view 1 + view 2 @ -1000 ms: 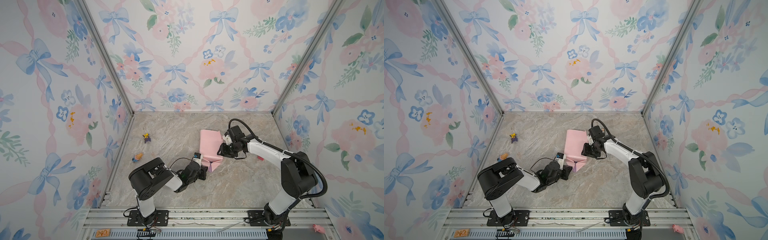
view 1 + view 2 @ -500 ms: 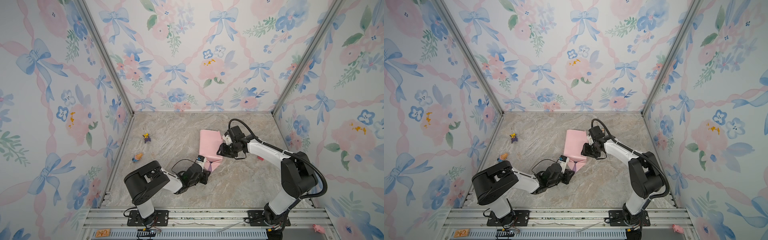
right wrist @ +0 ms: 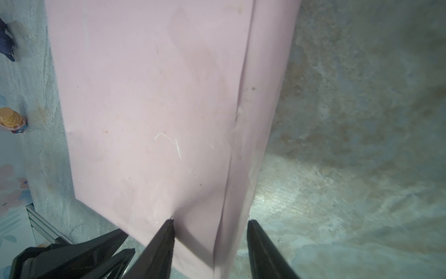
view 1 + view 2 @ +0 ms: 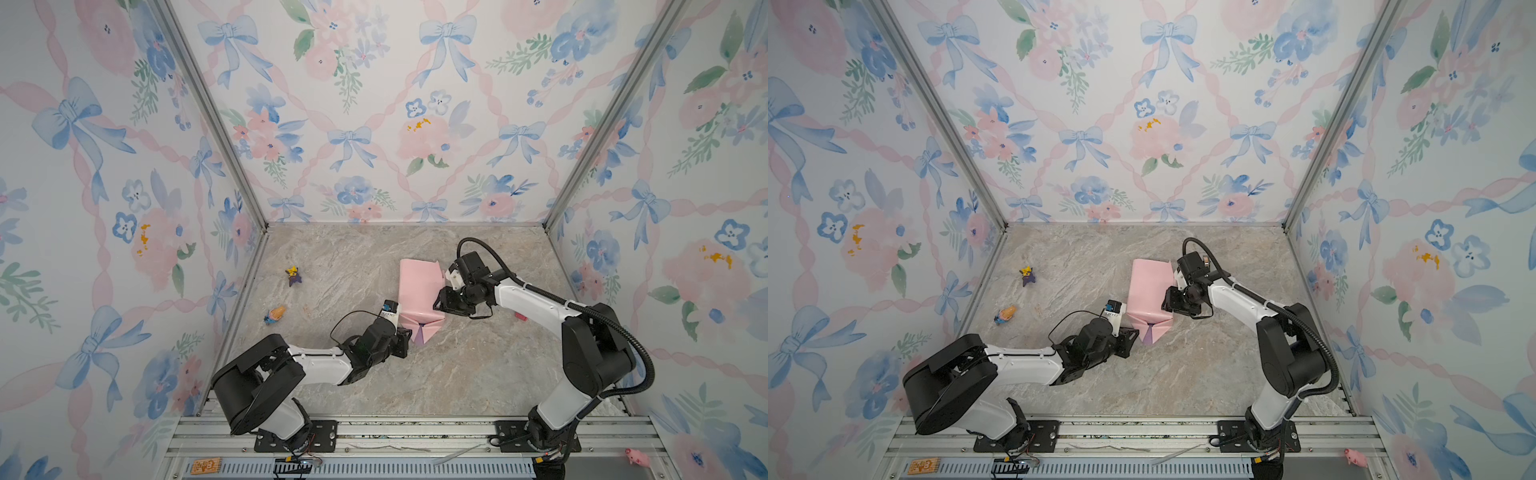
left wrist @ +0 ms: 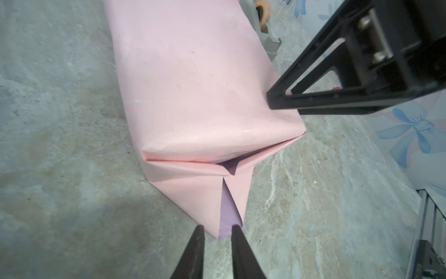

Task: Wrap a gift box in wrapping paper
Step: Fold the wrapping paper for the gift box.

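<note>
Wrapping paper (image 4: 417, 286) on table (image 4: 478, 374), left gripper (image 5: 217, 232) before it, right gripper (image 3: 210, 222) beside.

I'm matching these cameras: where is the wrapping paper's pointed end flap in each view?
Top view: paper flap just below centre.
Top view: paper flap just below centre.
Left wrist: flap lower middle.
Right wrist: not visible.
Shared landmark: left gripper, jaws at the flap's tip.

The paper (image 5: 193, 84) covers the box completely (none of it shows). A tape dispenser (image 5: 263, 12) peeks from behind it, cut off by the left wrist view's edge. A purple toy (image 4: 294, 276) and an orange toy (image 4: 275, 314) on the desk (image 4: 457, 374) are too small to identify.
</note>
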### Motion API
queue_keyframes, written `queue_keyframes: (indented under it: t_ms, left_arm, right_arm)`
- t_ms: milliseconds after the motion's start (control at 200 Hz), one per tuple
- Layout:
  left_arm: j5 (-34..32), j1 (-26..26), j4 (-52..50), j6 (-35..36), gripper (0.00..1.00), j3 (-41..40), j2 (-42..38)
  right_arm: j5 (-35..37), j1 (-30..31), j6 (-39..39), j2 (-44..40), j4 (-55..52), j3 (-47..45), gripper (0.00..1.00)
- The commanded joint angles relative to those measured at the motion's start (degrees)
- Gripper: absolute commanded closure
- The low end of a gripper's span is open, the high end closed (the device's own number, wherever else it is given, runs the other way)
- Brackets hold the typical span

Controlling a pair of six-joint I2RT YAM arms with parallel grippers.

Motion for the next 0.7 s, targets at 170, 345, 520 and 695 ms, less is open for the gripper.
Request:
queue_keyframes:
  t_ms: [170, 345, 520, 695]
  left_arm:
    - [0.5, 1.3, -0.6, 4.7, 0.78, 5.0, 7.7]
    - [1.1, 2.2, 2.0, 5.6, 0.79, 6.9, 11.6]
    - [2.4, 2.6, 5.2, 5.9, 0.79, 8.0, 15.6]
    - [3.3, 2.6, 7.8, 6.2, 0.8, 9.2, 18.3]
  right_arm:
    - [-0.1, 0.4, -0.5, -0.9, -0.8, -0.6, 0.49]
    - [-0.4, 0.5, -0.2, -1.0, -0.5, -0.8, 0.49]
    - [-0.3, 0.7, -0.3, -1.2, -0.7, -1.1, 0.49]
    - [-0.1, 0.7, -0.2, -1.5, -0.8, -1.6, 0.49]
